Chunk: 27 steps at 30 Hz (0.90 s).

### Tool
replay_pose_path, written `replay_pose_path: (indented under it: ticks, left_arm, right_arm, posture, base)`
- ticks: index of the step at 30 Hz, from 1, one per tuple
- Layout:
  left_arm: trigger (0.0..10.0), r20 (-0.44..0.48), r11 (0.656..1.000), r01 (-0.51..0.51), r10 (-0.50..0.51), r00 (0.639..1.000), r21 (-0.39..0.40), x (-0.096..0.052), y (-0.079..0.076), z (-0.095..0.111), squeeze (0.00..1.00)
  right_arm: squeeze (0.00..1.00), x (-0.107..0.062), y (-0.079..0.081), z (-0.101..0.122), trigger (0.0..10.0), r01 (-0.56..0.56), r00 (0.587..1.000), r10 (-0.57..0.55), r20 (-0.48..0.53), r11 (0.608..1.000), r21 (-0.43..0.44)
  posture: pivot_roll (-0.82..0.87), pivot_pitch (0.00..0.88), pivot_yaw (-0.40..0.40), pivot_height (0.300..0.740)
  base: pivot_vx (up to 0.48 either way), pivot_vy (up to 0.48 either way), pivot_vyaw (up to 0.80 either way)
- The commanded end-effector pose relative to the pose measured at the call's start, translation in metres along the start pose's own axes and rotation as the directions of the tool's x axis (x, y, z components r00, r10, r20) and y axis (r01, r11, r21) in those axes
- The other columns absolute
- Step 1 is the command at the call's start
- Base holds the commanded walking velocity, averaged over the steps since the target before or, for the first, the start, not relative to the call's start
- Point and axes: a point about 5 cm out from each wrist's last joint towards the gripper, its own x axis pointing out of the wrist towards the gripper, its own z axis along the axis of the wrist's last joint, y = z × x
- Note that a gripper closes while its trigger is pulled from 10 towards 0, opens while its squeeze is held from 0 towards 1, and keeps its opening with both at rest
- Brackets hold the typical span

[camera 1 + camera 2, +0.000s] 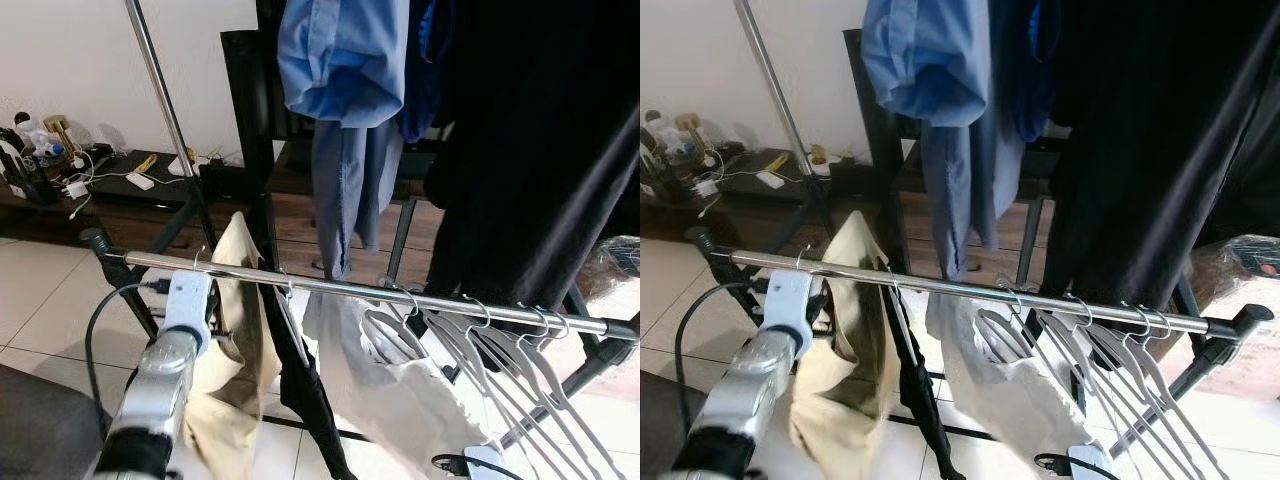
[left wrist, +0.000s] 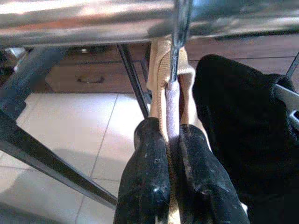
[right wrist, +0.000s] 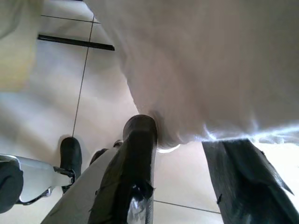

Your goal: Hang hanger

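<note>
— What are the black fingers (image 2: 187, 172) gripping?
— The left gripper (image 2: 173, 140) is clamping the hanger (image 2: 172, 105) by its neck; the hook is running straight up from the fingertips to the rail (image 1: 330, 288), its curved tip up above it

— And the other arm?
— The right gripper (image 3: 187, 154) is hanging lower, fingers apart under white cloth (image 3: 210, 60)

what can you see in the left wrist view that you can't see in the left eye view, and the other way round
Left wrist view alone: the left gripper shut on the neck of a hanger, whose wire hook rises across the rail's front.

Left eye view alone: the row of empty white hangers near the rail's right end, the blue shirt hanging above, and the white garment.

Both: the chrome rail, the beige garment and the black garment beside it.
</note>
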Motion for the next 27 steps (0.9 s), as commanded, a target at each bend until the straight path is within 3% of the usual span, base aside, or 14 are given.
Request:
replay_pose_path:
  ticks: [1, 4, 7, 12, 13, 17, 22, 24, 25, 26, 27]
  left_arm:
    - [10.0, 0.005, 0.999, 0.003, -0.003, 1.000, -0.046, 0.006, 0.001, 0.010, 0.00]
    - [10.0, -0.056, 0.996, -0.003, -0.002, 0.998, -0.089, 0.011, 0.003, 0.006, 0.00]
    - [10.0, -0.151, 0.993, -0.001, -0.017, 0.988, -0.118, 0.011, -0.001, -0.011, 0.00]
    - [10.0, -0.169, 0.989, -0.007, -0.019, 0.985, -0.149, 0.006, -0.003, -0.022, 0.00]
    - [10.0, -0.085, 0.990, -0.019, 0.007, 0.996, -0.137, 0.001, -0.001, -0.016, 1.00]
    - [10.0, 0.021, 0.993, 0.002, 0.001, 1.000, -0.120, -0.013, -0.005, -0.005, 1.00]
    - [10.0, 0.065, 0.999, 0.044, -0.043, 0.997, -0.016, -0.063, -0.015, -0.007, 1.00]
    - [10.0, 0.045, 0.996, 0.088, -0.088, 0.995, 0.008, -0.072, -0.021, -0.012, 1.00]
    - [10.0, 0.043, 0.984, 0.178, -0.177, 0.983, -0.002, -0.078, -0.033, -0.011, 0.00]
    - [10.0, 0.055, 0.947, 0.319, -0.317, 0.947, -0.029, -0.087, -0.052, -0.005, 0.00]
    - [10.0, 0.011, 0.891, 0.453, -0.453, 0.892, -0.012, -0.089, -0.068, -0.005, 0.00]
  right_arm:
    - [0.00, -0.001, 0.000, -0.006, 10.0, 0.000, 1.000, 0.000, -0.024, 1.000, -0.001]
    - [0.00, -0.001, 0.001, -0.007, 10.0, -0.005, 1.000, 0.005, -0.025, 1.000, 0.001]
    - [0.00, -0.001, 0.002, -0.007, 10.0, -0.011, 1.000, 0.011, -0.024, 1.000, 0.002]
    - [0.00, 0.000, 0.003, -0.006, 10.0, -0.014, 1.000, 0.014, -0.024, 1.000, 0.003]
    - [0.00, 0.000, 0.003, -0.006, 10.0, -0.014, 1.000, 0.014, -0.022, 1.000, 0.004]
    - [0.00, 0.000, 0.003, -0.005, 10.0, -0.015, 1.000, 0.015, -0.020, 1.000, 0.004]
    - [0.00, 0.000, 0.004, -0.007, 10.0, -0.020, 0.999, 0.020, -0.026, 1.000, 0.003]
    - [0.00, 0.000, 0.004, -0.008, 10.0, -0.021, 0.999, 0.021, -0.029, 1.000, 0.002]
    - [0.00, -0.001, 0.004, -0.008, 10.0, -0.021, 0.999, 0.021, -0.029, 1.000, 0.002]
    - [0.00, -0.001, 0.004, -0.008, 10.0, -0.021, 0.999, 0.021, -0.030, 1.000, 0.002]
    - [0.00, -0.001, 0.004, -0.008, 10.0, -0.020, 0.999, 0.020, -0.029, 1.000, 0.003]
  posture:
    - [-0.01, 0.083, -0.028, 0.740]
    - [-0.01, 0.085, -0.028, 0.740]
    - [-0.01, 0.086, -0.027, 0.740]
    - [-0.01, 0.085, -0.024, 0.740]
    - [-0.01, 0.084, -0.024, 0.740]
    - [-0.01, 0.085, -0.024, 0.740]
    - [0.00, 0.090, -0.014, 0.740]
    - [0.01, 0.090, -0.012, 0.740]
    - [0.01, 0.089, -0.011, 0.740]
    - [0.01, 0.086, -0.010, 0.740]
    - [0.00, 0.080, -0.007, 0.740]
  base:
    - [0.000, 0.000, 0.00]
    - [0.000, 0.000, 0.00]
    - [0.000, 0.000, 0.00]
    - [0.000, 0.000, 0.00]
    - [0.000, 0.000, 0.00]
    - [0.000, 0.000, 0.00]
    - [0.000, 0.000, 0.00]
    - [0.000, 0.000, 0.00]
    - [0.000, 0.000, 0.00]
    - [0.000, 0.000, 0.00]
    - [0.000, 0.000, 0.00]
